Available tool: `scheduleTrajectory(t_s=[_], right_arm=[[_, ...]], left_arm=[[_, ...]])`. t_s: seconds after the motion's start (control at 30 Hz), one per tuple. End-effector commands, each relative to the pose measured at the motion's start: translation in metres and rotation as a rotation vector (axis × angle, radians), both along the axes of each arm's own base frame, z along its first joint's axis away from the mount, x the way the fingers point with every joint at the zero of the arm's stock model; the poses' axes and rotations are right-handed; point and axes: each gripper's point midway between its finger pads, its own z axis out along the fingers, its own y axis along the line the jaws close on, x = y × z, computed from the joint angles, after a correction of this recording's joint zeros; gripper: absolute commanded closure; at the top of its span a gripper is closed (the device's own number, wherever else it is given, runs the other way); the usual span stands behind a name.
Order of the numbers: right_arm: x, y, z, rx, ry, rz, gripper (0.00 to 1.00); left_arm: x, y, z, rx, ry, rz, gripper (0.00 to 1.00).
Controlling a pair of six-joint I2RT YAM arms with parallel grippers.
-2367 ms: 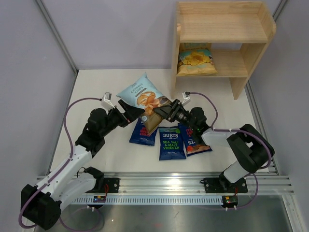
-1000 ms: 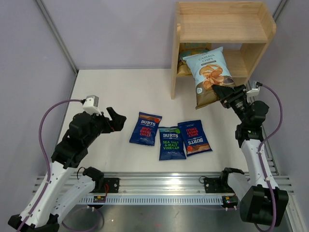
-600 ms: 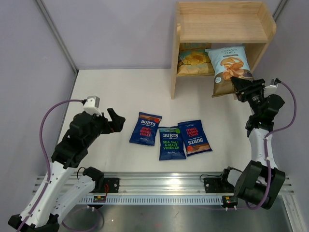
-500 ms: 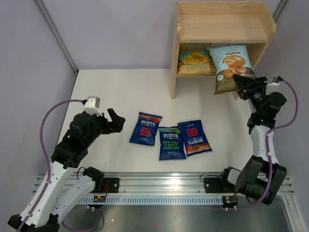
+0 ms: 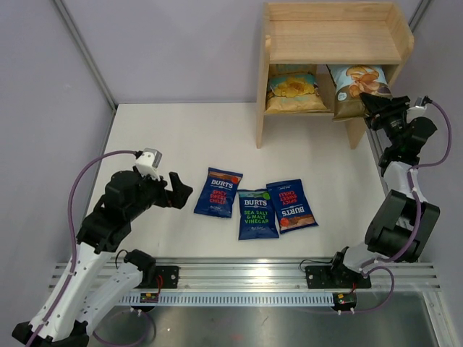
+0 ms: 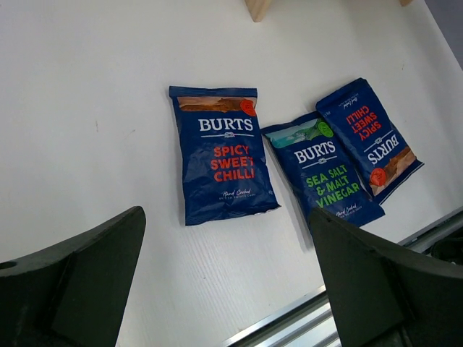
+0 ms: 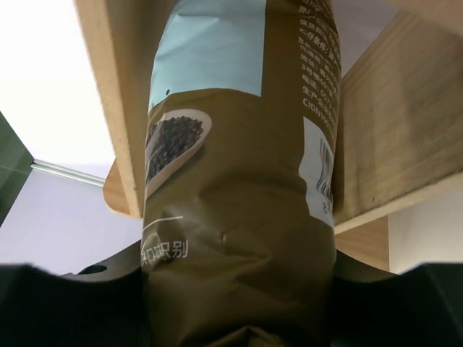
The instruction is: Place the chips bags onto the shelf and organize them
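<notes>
My right gripper [image 5: 370, 105] is shut on the bottom of a tan and light-blue chips bag [image 5: 353, 87] and holds it in the lower tier of the wooden shelf [image 5: 333, 32], at its right side. The bag fills the right wrist view [image 7: 239, 217], with shelf boards [image 7: 398, 137] around it. Another tan bag [image 5: 293, 91] lies on the lower tier's left. Three dark blue BURTS bags lie on the table: Spicy Sweet Chilli [image 5: 218, 192], Sea Salt & Malt Vinegar [image 5: 257, 213], and a third with red text [image 5: 291, 204]. My left gripper [image 5: 176, 189] is open and empty, left of them.
The white table [image 5: 181, 137] is bounded by grey walls on the left and back. A metal rail [image 5: 246, 278] runs along the near edge. The shelf's top tier is bare. All three blue bags show in the left wrist view, with the Spicy Sweet Chilli bag [image 6: 223, 160] nearest.
My right arm carried the tan bag from the table centre up and right into the shelf's lower tier. My left gripper let go of it, pulled back left, then edged slightly right.
</notes>
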Motion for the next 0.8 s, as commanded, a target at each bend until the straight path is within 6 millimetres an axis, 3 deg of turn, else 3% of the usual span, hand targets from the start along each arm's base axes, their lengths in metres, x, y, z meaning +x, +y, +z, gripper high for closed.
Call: scheduleTrajectory(t_s=[0.0, 0.23, 0.37, 0.57, 0.77], right_arm=[[0.007, -0.006, 0.040, -0.043, -0.141, -0.006, 0.59], [0.033, -0.011, 0.029, -0.082, -0.098, -0.059, 0.53], [0.050, -0.020, 0.004, -0.070, -0.023, -0.111, 0.53], [0.073, -0.018, -0.008, -0.077, 0.003, -0.112, 0.51], [0.083, -0.022, -0.018, -0.085, 0.063, -0.118, 0.42]], left_arm=[[-0.002, -0.007, 0.004, 0.004, -0.054, -0.074, 0.01], [-0.003, -0.014, -0.005, -0.001, -0.025, -0.109, 0.01], [-0.004, -0.013, -0.004, -0.005, -0.033, -0.107, 0.01], [-0.006, -0.013, -0.002, -0.013, -0.048, -0.111, 0.01], [-0.007, -0.011, -0.001, -0.013, -0.055, -0.102, 0.01]])
